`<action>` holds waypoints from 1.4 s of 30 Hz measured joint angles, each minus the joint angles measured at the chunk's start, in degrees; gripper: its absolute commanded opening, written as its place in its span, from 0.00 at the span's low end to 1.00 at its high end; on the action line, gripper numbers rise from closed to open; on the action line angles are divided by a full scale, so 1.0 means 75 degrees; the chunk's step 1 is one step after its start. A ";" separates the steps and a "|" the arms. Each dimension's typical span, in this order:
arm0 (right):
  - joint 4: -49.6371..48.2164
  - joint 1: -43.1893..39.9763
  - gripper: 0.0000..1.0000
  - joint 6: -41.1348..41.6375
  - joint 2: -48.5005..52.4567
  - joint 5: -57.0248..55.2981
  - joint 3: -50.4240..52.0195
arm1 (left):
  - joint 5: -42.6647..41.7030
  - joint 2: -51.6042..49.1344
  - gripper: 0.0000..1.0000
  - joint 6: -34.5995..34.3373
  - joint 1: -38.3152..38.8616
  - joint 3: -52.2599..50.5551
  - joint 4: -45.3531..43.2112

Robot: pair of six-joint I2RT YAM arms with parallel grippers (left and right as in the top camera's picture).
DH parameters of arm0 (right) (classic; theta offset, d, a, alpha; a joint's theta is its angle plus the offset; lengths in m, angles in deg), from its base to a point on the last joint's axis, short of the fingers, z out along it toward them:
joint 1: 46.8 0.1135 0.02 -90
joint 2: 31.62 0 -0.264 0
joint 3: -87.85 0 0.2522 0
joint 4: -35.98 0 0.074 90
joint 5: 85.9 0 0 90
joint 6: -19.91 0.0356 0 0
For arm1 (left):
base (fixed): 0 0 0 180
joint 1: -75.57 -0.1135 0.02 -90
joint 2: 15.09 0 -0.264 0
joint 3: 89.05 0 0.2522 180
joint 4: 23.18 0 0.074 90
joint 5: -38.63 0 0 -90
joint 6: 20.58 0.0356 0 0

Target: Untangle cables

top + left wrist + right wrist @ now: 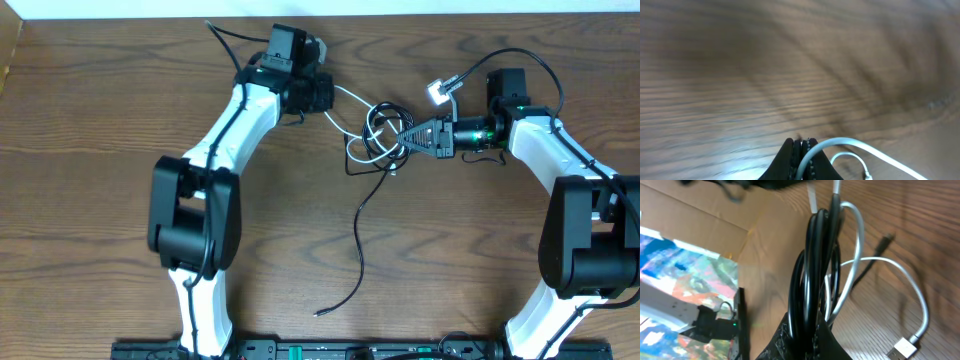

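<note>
1. Brown wood-grain bench (100, 120) carried everything. The cables (372, 140) lay toward its far middle, strung between the two arms, and one black tail (358, 230) trailed toward the near edge.
2. The left pincer (318, 94) was clamped shut on the white cable (350, 100). The right pincer (410, 136) was closed around the black loops (377, 118).
3. The step in hand looked like drawing the white cable out of the black coil. It would go best with the right arm holding the coil steady while the left pulled slowly along the cable's own line. A quick tug would probably tighten the loops or drag the whole bundle.
4. If the white cable bound, re-gripping nearer the knot would likely serve better than more force.
5. Only the overhead view showed both arms, the span between them and the loose tail.
6. The left wrist view showed the white cable pinched between the fingertips (788, 154). The bundle was not visible there.
7. The right wrist view showed the black loops rising from the pincer, the white cable running beside them and a flat plug (900, 348) on the bench. How the white cable threaded through them could not be told.
</note>
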 measured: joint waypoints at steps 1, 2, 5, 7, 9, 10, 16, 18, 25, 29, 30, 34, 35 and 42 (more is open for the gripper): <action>0.0029 -0.0003 0.01 -0.0003 0.0000 -0.0058 0.0000 | 0.0210 0.0184 0.07 0.0000 -0.0009 0.0000 0.0055; 0.0099 0.0003 0.01 0.0000 0.0000 -0.0210 0.0000 | 0.0405 0.0391 0.07 0.0000 -0.0012 0.0000 0.0090; 0.0207 0.0006 0.01 -0.0003 0.0000 -0.0458 0.0000 | 0.0854 0.1134 0.07 -0.0003 -0.0003 0.0000 0.0297; 0.0236 0.0012 0.01 -0.0003 -0.0015 -0.0574 -0.0003 | 0.1064 0.1830 0.07 0.0000 0.0017 0.0000 0.0449; 0.0239 0.0012 0.01 -0.0003 -0.0032 -0.0632 -0.0003 | 0.1151 0.2375 0.07 0.0000 0.0020 0.0000 0.0562; 0.0242 0.0012 0.01 0.0003 -0.0047 -0.0688 -0.0003 | 0.1198 0.2579 0.07 0.0009 0.0020 0.0000 0.0624; 0.0297 0.0032 0.01 0.0286 -0.0102 -0.1565 -0.0003 | 0.1993 0.3418 0.07 0.0061 -0.0058 0.0000 0.0935; 0.0254 0.0032 0.01 0.0361 -0.0114 -0.1760 -0.0003 | 0.2107 0.3564 0.07 0.0061 -0.0085 0.0000 0.1081; 0.0195 0.0032 0.01 0.0618 -0.0114 -0.2046 -0.0003 | 0.1941 0.3666 0.53 0.0114 -0.0085 0.0000 0.1716; 0.0195 0.0032 0.01 0.0653 -0.0114 -0.2043 -0.0003 | 0.1786 0.3532 0.60 0.0087 -0.0061 0.0000 0.2072; 0.0192 0.0032 0.01 0.0653 -0.0114 -0.2043 -0.0003 | 0.1661 0.3436 0.60 0.0085 -0.0064 0.0000 0.2119; 0.0169 0.0032 0.01 0.0673 -0.0114 -0.2025 -0.0003 | 0.0860 0.3008 0.58 0.0073 0.0020 0.0000 0.2221; 0.0169 0.0032 0.01 0.0673 -0.0114 -0.2022 -0.0003 | 0.0737 0.2917 0.58 0.0055 0.0082 0.0000 0.2264; 0.0181 -0.0012 0.01 0.0676 -0.0114 -0.2005 -0.0003 | 0.0892 0.2192 0.86 -0.0227 0.0414 0.0000 0.2515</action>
